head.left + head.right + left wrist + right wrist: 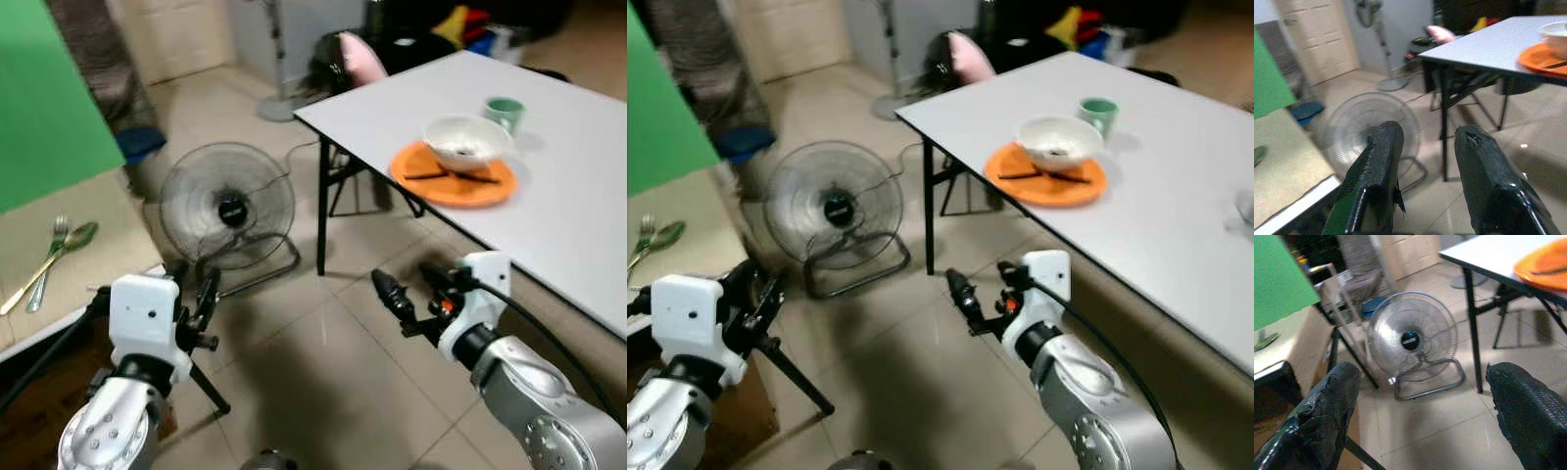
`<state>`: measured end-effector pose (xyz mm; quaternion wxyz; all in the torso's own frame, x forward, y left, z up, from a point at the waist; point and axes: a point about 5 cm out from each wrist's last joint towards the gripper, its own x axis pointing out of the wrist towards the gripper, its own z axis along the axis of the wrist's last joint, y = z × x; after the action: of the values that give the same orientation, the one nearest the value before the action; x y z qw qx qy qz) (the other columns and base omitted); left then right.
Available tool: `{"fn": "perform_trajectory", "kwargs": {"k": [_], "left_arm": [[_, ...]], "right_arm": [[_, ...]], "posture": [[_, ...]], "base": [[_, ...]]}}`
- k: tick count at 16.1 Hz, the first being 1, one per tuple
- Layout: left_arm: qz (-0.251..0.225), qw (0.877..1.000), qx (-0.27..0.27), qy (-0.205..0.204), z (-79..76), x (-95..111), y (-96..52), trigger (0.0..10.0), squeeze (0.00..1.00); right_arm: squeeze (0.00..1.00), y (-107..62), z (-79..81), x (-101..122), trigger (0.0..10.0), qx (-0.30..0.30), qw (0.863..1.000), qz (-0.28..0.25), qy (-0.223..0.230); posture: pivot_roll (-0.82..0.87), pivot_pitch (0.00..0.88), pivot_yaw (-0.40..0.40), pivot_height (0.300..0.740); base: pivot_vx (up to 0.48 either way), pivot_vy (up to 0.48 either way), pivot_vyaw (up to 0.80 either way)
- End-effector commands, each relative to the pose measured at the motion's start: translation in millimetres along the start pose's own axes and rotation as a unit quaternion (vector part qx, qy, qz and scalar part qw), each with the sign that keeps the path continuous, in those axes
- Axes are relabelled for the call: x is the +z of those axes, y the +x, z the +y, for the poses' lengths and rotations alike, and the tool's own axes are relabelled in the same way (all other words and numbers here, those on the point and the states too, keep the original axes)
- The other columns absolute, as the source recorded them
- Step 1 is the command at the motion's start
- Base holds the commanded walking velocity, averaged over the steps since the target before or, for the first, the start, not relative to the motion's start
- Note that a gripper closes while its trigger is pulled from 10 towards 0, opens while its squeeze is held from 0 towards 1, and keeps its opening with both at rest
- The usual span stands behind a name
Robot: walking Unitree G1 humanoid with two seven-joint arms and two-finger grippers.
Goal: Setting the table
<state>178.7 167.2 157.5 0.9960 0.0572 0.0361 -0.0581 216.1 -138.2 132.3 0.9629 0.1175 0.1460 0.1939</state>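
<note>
Low in the frame, at centre right, the right gripper (416, 284) reaches forward from its silver arm over the tiled floor (323, 362), its two black fingers (1327, 416) spread wide apart and holding nothing. At lower left the left gripper (196, 289) is raised on a bent arm, its fingers (1376, 171) parted by a narrower gap, also empty.

Beyond both grippers, in the middle left of the frame, a round floor fan (227, 208) stands on the tiles. At far left a beige counter (88, 264) carries a fork (47, 264) and a spoon (54, 259) lying crossed, one over the other. Toward the upper right a white table (568, 186) holds an orange plate (453, 181) with a white bowl (466, 142) on it and dark chopsticks (453, 176) lying across the plate's near side. A green cup (505, 113) stands just beyond the bowl.
</note>
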Motion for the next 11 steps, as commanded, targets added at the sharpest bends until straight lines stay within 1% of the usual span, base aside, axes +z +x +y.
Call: {"fn": "perform_trajectory", "kwargs": {"k": [1, 2, 3, 5, 7, 9, 11], "left_arm": [[0.006, 1.0, 0.002, -0.001, 2.9, -0.2, -0.8, 10.0, 0.58], [0.006, 1.0, 0.002, -0.003, 3.1, 0.2, -0.6, 10.0, 0.79], [0.005, 1.0, 0.003, -0.004, 3.4, 0.6, -0.3, 10.0, 0.9], [0.006, 1.0, 0.004, -0.004, 3.9, 0.9, 0.2, 10.0, 0.87], [0.009, 1.0, 0.003, -0.005, 4.6, 1.5, 0.8, 10.0, 0.89], [0.009, 1.0, 0.005, -0.005, 5.2, 1.9, 1.1, 10.0, 0.89], [0.007, 1.0, 0.01, -0.003, 7.2, 3.0, 1.4, 10.0, 0.88]], "right_arm": [[0.0, 0.7, 4.6, 2.4, 10.0, 0.012, 1.0, -0.001, 0.002], [0.0, 0.9, 4.7, 2.4, 10.0, 0.012, 1.0, -0.001, 0.002], [0.0, 1.2, 4.7, 2.4, 10.0, 0.012, 1.0, 0.0, 0.003], [0.0, 2.2, 4.9, 2.6, 10.0, 0.012, 1.0, 0.001, 0.005], [0.0, 2.9, 5.0, 2.7, 10.0, 0.011, 1.0, 0.002, 0.009], [0.0, 3.2, 5.3, 2.6, 10.0, 0.011, 1.0, 0.004, 0.011], [0.0, 4.2, 5.7, 3.0, 10.0, 0.013, 1.0, 0.005, 0.012]], "posture": [[-0.05, 0.059, 0.074, 0.74], [-0.05, 0.059, 0.074, 0.74], [-0.05, 0.06, 0.073, 0.74], [-0.05, 0.061, 0.074, 0.74], [-0.05, 0.062, 0.073, 0.74], [-0.05, 0.062, 0.073, 0.74], [-0.05, 0.062, 0.071, 0.74]], "base": [[0.0, 0.315, 0.0], [0.0, 0.315, 0.0], [0.0, 0.315, 0.0], [0.0, 0.319, 0.0], [0.0, 0.328, 0.0], [0.0, 0.334, 0.0], [0.0, 0.339, -0.66]]}}
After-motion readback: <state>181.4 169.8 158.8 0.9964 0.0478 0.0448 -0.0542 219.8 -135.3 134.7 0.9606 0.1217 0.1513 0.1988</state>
